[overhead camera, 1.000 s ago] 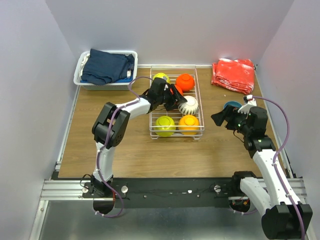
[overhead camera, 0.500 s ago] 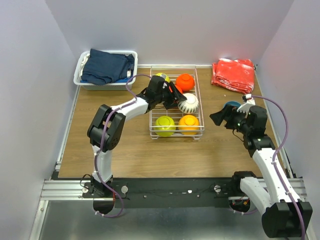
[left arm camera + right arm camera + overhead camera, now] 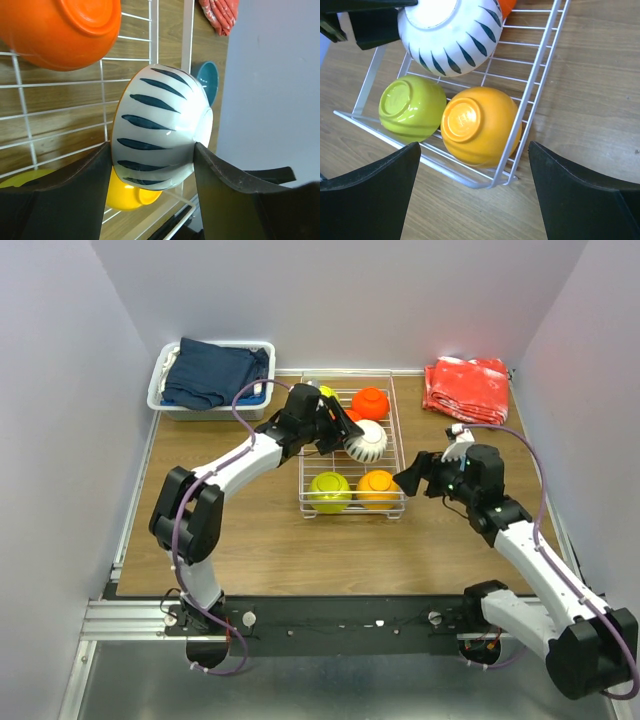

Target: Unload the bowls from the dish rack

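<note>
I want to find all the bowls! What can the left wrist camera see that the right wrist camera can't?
Only the left wrist camera shows the blue bowl beyond the dish rack, and the red cloth. Only the right wrist camera shows the yellow-green bowl fully, upside down. Both show the striped bowl held in the left hand, the orange bowl and the rack's white wires.
</note>
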`<state>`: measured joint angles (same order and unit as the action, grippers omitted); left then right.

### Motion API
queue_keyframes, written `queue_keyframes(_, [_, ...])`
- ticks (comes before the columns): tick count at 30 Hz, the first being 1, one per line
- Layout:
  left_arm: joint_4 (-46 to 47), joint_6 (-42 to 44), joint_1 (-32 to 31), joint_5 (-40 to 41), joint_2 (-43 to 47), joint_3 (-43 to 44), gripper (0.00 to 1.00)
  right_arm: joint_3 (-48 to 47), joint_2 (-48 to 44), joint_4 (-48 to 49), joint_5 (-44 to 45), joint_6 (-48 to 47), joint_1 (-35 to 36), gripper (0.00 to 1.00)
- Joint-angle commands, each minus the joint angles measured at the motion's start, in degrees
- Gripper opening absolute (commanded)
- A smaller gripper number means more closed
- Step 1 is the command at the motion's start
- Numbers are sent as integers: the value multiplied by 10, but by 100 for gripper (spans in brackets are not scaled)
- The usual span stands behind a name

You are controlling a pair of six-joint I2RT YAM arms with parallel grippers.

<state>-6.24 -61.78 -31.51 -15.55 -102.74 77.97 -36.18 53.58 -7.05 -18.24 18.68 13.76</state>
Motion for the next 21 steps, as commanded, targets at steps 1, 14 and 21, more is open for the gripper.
queue_keyframes(1, [-58, 82, 0, 67, 59, 17, 0, -40, 17, 13, 58, -30, 29, 96])
queue_keyframes(14, [-174, 207, -18, 161, 107, 60, 0, -83, 41, -24, 71, -46, 42, 96])
queue_keyframes(21, [-223, 101, -18, 144, 89, 90, 0, -60, 56, 65, 176, -135, 135, 97])
